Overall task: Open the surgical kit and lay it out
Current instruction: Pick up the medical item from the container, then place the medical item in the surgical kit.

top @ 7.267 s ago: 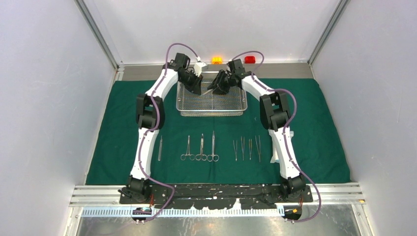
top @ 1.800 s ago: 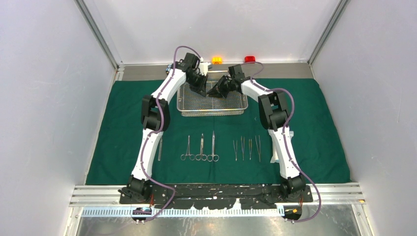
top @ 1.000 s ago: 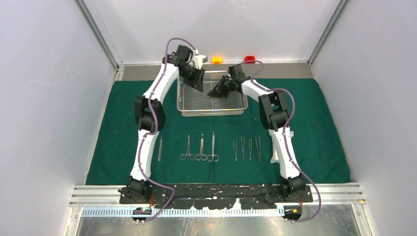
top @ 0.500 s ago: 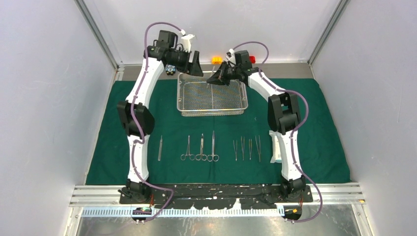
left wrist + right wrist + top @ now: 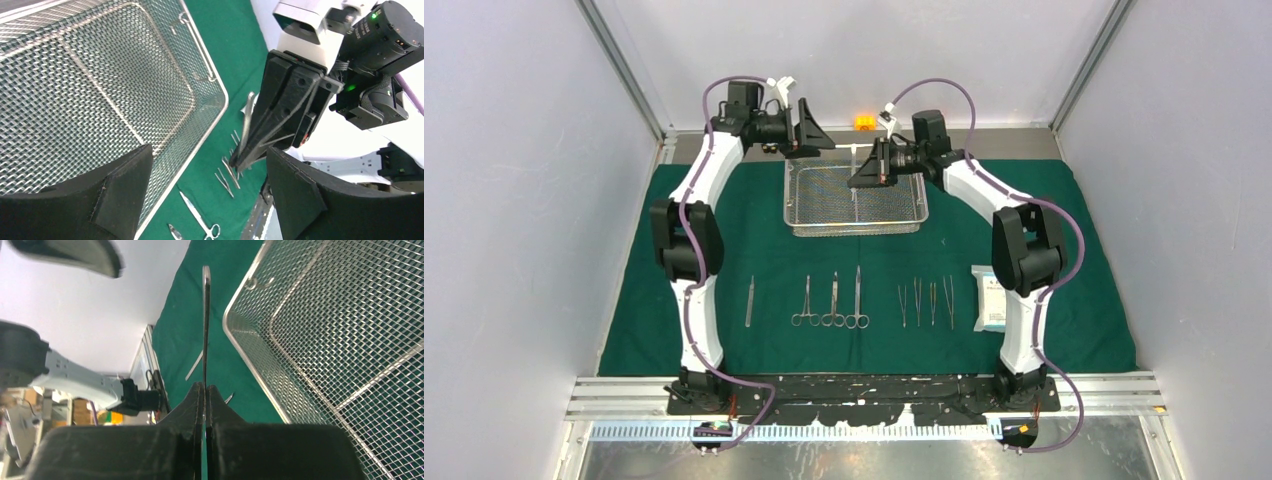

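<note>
**Right claw** (image 5: 204, 388): shut tight on a slim steel tool (image 5: 205, 325), gripped partway along. The longer free length runs straight up the centre of the right wrist frame. It is seen edge-on, so its kind cannot be determined. In the top view this claw sits over the upper middle of the tray (image 5: 856, 231), clear of the mesh.

**Left claw** (image 5: 812, 130): wide open. Its fingers (image 5: 120, 192) fill the lower left and lower right corners of the left wrist frame, with nothing between them and no contact with anything. In the top view it is at the tray's upper left corner.

**Kit:**
- The tray lies flat on the green cloth (image 5: 674, 260), upper centre of the top view.
- Below it on the cloth is a row of steel items, lying parallel and apart.
- From the left these are one slim handle (image 5: 750, 302), three ring-handled instruments (image 5: 833, 300) and four tweezers (image 5: 933, 302).
- The white-blue packet (image 5: 990, 297) lies flat at the right end of the row, just beside the right arm.

**Other:** an orange block (image 5: 864, 122) sits at top centre, beyond the cloth's upper edge.

**Markings:** the packet carries blue print, too small to read.
</note>
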You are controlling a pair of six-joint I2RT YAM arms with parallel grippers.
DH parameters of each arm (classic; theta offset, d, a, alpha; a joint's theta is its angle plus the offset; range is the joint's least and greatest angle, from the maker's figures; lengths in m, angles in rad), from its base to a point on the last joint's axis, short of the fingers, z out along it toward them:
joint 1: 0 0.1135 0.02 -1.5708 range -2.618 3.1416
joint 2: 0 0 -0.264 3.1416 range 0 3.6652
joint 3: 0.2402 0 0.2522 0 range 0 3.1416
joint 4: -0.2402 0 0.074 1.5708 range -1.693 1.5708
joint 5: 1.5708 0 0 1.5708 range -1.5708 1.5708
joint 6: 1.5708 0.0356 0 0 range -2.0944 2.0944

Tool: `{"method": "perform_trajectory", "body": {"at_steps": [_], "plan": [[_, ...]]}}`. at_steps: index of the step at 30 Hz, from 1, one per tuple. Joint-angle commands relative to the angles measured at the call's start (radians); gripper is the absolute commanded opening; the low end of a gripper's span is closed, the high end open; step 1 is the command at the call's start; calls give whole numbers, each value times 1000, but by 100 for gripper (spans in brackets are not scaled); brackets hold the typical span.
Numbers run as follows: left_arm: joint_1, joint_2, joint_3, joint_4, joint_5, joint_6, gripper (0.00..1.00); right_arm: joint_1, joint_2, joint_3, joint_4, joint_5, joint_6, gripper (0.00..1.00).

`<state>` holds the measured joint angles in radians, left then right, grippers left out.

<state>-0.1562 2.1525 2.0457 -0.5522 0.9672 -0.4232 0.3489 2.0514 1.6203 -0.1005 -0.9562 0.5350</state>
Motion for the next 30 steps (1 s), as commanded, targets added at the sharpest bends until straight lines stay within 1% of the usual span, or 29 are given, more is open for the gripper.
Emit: {"method": "perform_trajectory", "body": {"at_steps": [1,5,9,11,13,14,18,20,23,26,30], "plan": [[-17,-80,-54,226,122,-151,85,17,-112,-20,8,-77,-121,0],[-40,-84,-92,280,146,-161,85,21,-113,-34,63,-102,-74,0],[-45,-96,-162,439,186,-255,84,22,-107,-50,123,-115,-25,0],[-50,-101,-189,492,193,-283,83,24,-105,-54,129,-120,-22,0],[-55,-97,-196,497,197,-282,78,26,-101,-55,130,-125,-21,1],[-58,-93,-196,498,203,-281,74,27,-100,-57,131,-127,-20,1],[-65,-87,-207,505,225,-283,52,29,-100,-68,145,-131,-11,1],[-66,-92,-221,525,234,-291,45,29,-99,-71,145,-134,-10,1],[-69,-99,-239,545,238,-297,42,29,-92,-71,152,-141,6,1],[-78,-101,-249,548,250,-308,41,27,-82,-74,193,-151,43,0],[-83,-106,-271,607,254,-338,38,29,-74,-77,211,-157,63,0]]}}
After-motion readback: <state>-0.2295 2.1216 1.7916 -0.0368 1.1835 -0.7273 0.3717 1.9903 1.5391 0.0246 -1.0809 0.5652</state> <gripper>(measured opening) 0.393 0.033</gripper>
